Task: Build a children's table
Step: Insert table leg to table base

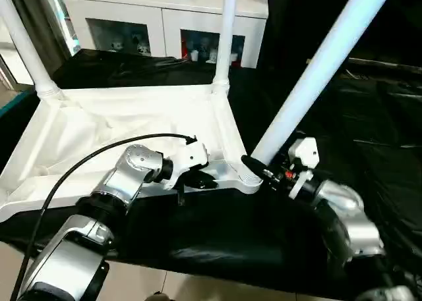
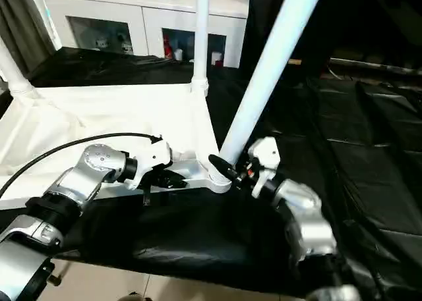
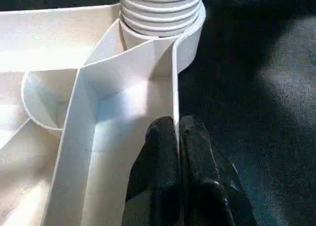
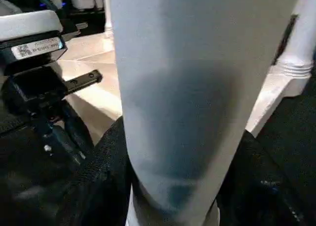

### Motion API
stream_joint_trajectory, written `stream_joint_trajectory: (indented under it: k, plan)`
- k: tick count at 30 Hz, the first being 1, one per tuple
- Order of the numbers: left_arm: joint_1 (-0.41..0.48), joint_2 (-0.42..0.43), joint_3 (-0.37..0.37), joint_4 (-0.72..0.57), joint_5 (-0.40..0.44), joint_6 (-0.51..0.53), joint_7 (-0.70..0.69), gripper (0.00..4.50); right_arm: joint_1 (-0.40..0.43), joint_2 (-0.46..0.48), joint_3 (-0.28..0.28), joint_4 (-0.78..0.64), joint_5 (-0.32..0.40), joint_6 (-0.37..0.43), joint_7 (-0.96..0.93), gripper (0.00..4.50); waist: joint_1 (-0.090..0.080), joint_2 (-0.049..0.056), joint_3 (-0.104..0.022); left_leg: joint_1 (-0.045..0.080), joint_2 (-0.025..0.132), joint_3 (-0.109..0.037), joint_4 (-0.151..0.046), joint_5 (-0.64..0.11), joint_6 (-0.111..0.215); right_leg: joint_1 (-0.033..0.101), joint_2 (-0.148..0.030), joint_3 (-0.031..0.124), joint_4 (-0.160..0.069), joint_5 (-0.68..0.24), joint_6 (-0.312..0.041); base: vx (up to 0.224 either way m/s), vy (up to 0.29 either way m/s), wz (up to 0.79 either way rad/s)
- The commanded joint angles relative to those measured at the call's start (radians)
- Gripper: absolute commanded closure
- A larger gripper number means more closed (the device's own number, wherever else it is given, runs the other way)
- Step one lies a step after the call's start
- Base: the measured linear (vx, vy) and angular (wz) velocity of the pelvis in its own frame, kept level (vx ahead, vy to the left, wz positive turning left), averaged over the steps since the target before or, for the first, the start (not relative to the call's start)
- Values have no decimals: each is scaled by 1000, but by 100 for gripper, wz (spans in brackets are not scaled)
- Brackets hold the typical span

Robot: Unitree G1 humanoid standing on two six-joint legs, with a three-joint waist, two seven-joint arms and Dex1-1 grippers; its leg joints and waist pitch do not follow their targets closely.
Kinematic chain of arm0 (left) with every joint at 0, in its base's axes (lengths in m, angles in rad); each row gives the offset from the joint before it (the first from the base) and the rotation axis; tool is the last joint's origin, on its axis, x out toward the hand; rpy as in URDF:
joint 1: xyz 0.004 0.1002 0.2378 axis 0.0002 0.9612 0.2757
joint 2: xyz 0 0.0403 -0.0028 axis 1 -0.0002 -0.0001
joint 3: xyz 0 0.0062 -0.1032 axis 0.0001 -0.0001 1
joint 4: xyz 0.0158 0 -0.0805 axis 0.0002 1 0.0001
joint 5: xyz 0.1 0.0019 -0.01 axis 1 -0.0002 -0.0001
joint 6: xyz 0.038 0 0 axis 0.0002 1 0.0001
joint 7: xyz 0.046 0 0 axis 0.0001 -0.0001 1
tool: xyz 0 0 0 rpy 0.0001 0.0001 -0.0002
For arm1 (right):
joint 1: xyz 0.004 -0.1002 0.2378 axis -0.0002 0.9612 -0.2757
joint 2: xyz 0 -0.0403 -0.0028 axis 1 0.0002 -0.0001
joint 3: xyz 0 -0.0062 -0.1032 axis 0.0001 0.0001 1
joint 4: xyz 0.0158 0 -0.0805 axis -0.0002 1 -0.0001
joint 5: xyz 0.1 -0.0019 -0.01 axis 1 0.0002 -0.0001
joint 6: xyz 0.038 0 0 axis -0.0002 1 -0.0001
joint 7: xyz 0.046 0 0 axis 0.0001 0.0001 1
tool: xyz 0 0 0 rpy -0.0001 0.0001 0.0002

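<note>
The white tabletop (image 1: pixel 119 123) lies underside up on black cloth. Two white legs stand in its far corners (image 1: pixel 227 31) (image 1: pixel 23 44). A third leg (image 1: pixel 316 70) leans to the right, its ribbed end (image 3: pixel 162 11) seated in the near right corner socket (image 1: pixel 249 179). My left gripper (image 1: pixel 201 179) is shut on the tabletop's near rim just left of that socket, the thin wall pinched between its fingers (image 3: pixel 195 152). My right gripper (image 1: pixel 260 168) is shut around the leaning leg (image 4: pixel 187 87) just above the socket.
A white glass-door cabinet (image 1: pixel 165 18) stands behind the table. Black cloth (image 1: pixel 369 130) covers the surface to the right and front. A black cable (image 1: pixel 72 176) runs along my left forearm.
</note>
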Motion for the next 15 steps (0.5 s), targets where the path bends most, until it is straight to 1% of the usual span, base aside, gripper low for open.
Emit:
stream_joint_trajectory:
  k: [1, 2, 4, 5, 7, 8, 9, 10, 12, 13, 15]
  plan:
    - [16, 32, -23, -31, 8, -14, -65, 450, 34, -41, 79, 119, -63, 89, 77, 262, -1, 5, -45, 18, 28, -3, -86, -362, -5, 22, -37, 15, -76, -176, -220, 0, 0, 0]
    - [16, 32, -23, -31, 8, -14, -65, 450, 34, -41, 79, 119, -63, 89, 77, 262, -3, 7, -45, 17, 27, -2, -85, -352, -4, 23, -35, 14, -75, -153, -224, 0, 0, 0]
    - [23, 45, -40, -55, 4, -12, -108, 450, 12, -63, 102, 146, -76, 97, 135, 262, -3, 8, -49, 19, 29, -1, -83, -315, 6, 26, -34, 13, -69, -83, -239, 0, 0, 0]
    - [24, 46, -41, -57, 5, -12, -111, 450, 9, -64, 104, 148, -78, 97, 139, 262, -4, 7, -51, 19, 28, 0, -81, -306, 9, 27, -34, 11, -66, -63, -246, 0, 0, 0]
    - [27, 58, -60, -84, 7, -10, -148, 450, -22, -87, 129, 180, -102, 94, 194, 262, -5, 9, -51, 21, 28, 2, -79, -286, 19, 29, -31, 9, -63, -20, -264, 0, 0, 0]
    - [28, 60, -63, -89, 8, -9, -156, 450, -29, -90, 134, 184, -102, 100, 207, 262, -5, 8, -51, 21, 28, 3, -78, -280, 21, 29, -30, 9, -62, -12, -267, 0, 0, 0]
    - [28, 64, -68, -95, 10, -9, -163, 450, -38, -94, 140, 188, -104, 104, 220, 262, -4, 11, -51, 22, 29, 4, -78, -275, 23, 30, -31, 9, -62, -2, -271, 0, 0, 0]
    - [28, 66, -71, -99, 13, -9, -169, 450, -44, -97, 144, 191, -104, 106, 230, 262, -2, 9, -50, 21, 29, 5, -77, -273, 26, 31, -31, 8, -61, 7, -277, 0, 0, 0]
    - [28, 69, -76, -107, 14, -8, -179, 450, -55, -100, 150, 201, -109, 107, 237, 262, -1, 9, -51, 23, 30, 5, -78, -279, 22, 31, -31, 7, -61, -5, -278, 0, 0, 0]
    - [30, 72, -80, -115, 15, -6, -188, 450, -64, -103, 155, 210, -112, 108, 244, 262, -1, 12, -50, 23, 30, 4, -79, -285, 19, 31, -31, 7, -61, -13, -279, 0, 0, 0]
    - [32, 79, -84, -137, 12, 0, -205, 450, -90, -103, 159, 250, -120, 92, 251, 262, -2, 11, -50, 25, 31, 4, -81, -306, 10, 30, -33, 8, -63, -38, -279, 0, 0, 0]
